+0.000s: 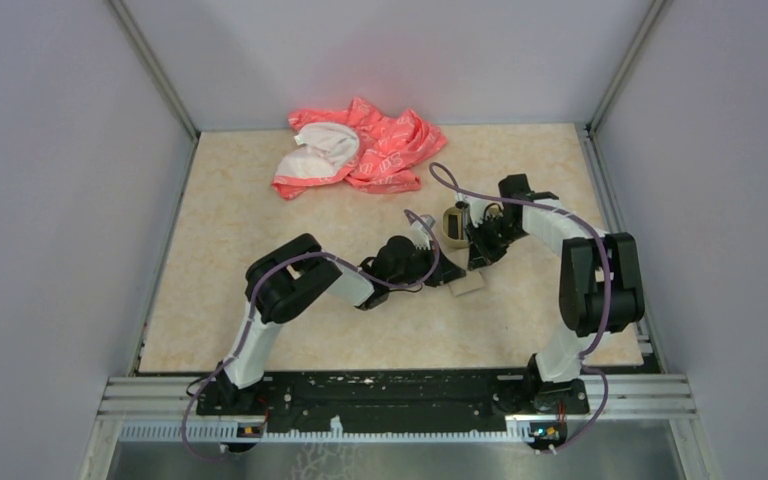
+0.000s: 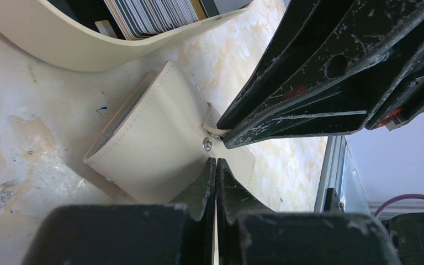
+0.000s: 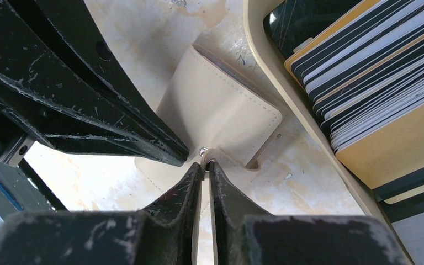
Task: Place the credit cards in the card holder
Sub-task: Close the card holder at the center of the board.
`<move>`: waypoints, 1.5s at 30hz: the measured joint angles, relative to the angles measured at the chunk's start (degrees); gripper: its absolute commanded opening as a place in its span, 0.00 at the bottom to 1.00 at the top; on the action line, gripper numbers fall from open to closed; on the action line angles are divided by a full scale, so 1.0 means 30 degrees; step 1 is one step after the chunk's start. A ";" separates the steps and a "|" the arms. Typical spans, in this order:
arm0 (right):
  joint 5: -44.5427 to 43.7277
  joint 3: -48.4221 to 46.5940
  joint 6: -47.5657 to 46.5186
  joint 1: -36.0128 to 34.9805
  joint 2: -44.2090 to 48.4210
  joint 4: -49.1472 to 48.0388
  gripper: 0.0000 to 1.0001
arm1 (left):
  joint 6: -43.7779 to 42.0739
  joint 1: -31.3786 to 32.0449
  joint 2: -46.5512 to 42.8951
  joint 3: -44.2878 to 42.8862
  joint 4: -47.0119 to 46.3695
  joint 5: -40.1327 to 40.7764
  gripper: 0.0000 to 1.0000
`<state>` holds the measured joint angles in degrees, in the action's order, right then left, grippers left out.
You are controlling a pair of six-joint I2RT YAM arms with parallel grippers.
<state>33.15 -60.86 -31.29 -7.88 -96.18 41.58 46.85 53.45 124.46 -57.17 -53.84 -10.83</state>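
The beige card holder [image 2: 154, 143] lies folded on the table, beside the tray, and also shows as the card holder [image 3: 221, 110] in the right wrist view. My left gripper [image 2: 216, 163] is shut, with nothing in it, its tips against the holder's face. From the other side, my right gripper [image 3: 206, 164] nips the holder's small snap tab [image 3: 210, 154], its jaws barely apart. Both grippers meet at the snap [image 2: 206, 144]. The credit cards [image 3: 375, 66] stand edge-on in a stack inside the tan tray [image 3: 276, 77]; in the left wrist view the credit cards [image 2: 152, 14] are at the top.
A crumpled pink and white cloth [image 1: 360, 148] lies at the back of the table. The tan tray [image 1: 455, 225] sits just behind the card holder [image 1: 467, 284], between the two arms. Metal frame posts and grey walls close in the table.
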 measured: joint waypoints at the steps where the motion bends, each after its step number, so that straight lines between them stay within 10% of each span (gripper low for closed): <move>1: 0.0007 0.0000 0.0000 0.0000 0.0000 0.0000 0.11 | 0.0000 0.0000 0.0007 0.0000 -0.0015 -0.0007 0.00; 13: 0.0138 0.0000 0.0073 0.0007 0.0175 -0.0044 0.00 | 0.0000 -0.0066 0.0051 0.0000 -0.0102 -0.0197 0.01; 26: -0.0240 0.0007 0.0954 0.0000 0.0182 -0.0583 0.00 | -0.0656 -0.0284 -0.2441 0.2186 0.1100 -0.0335 0.35; 45: -0.0379 0.0007 0.0539 -0.0357 0.0182 -0.0510 0.00 | -0.1341 -0.0495 -0.2616 0.1741 0.3876 0.0780 0.38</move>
<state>32.01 -60.84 -29.67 -8.95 -95.64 40.05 42.83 51.96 116.62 -51.94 -42.22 -8.49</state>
